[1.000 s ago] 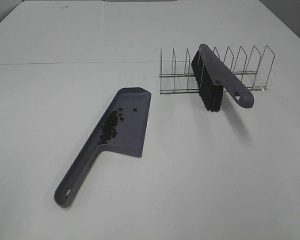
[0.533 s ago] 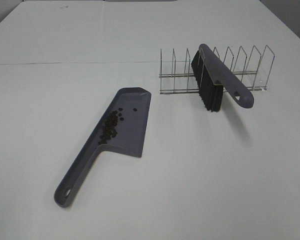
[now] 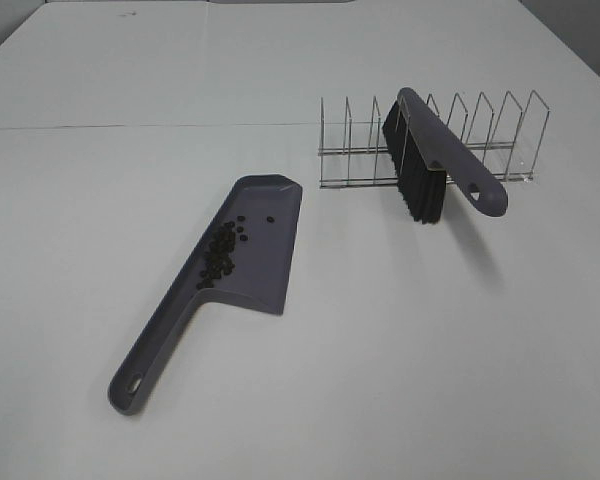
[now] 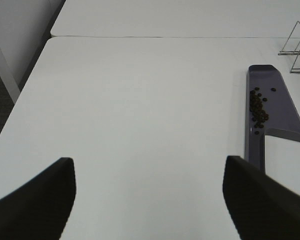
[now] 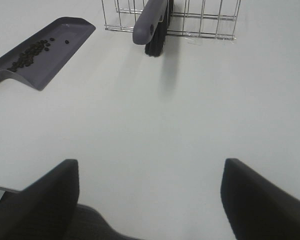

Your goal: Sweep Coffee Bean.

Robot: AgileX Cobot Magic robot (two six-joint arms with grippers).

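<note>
1. Both grippers, left (image 4: 149,200) and right (image 5: 149,200), are seen spread wide, empty, over bare table (image 3: 400,330).
2. Nothing is changed since a second ago.
3. Coffee beans (image 3: 220,255) are gathered in the dustpan (image 3: 265,265); brush (image 3: 435,165) is parked in the rack (image 3: 500,140); sweeping is judged done.

Bright even overhead light, soft shadows off brush (image 3: 435,160) and dustpan (image 3: 242,250); wrist-view fingers (image 4: 37,202) dark, blurred; mild grain.

high overview, wrist views share dustpan (image 3: 250,240)
</note>
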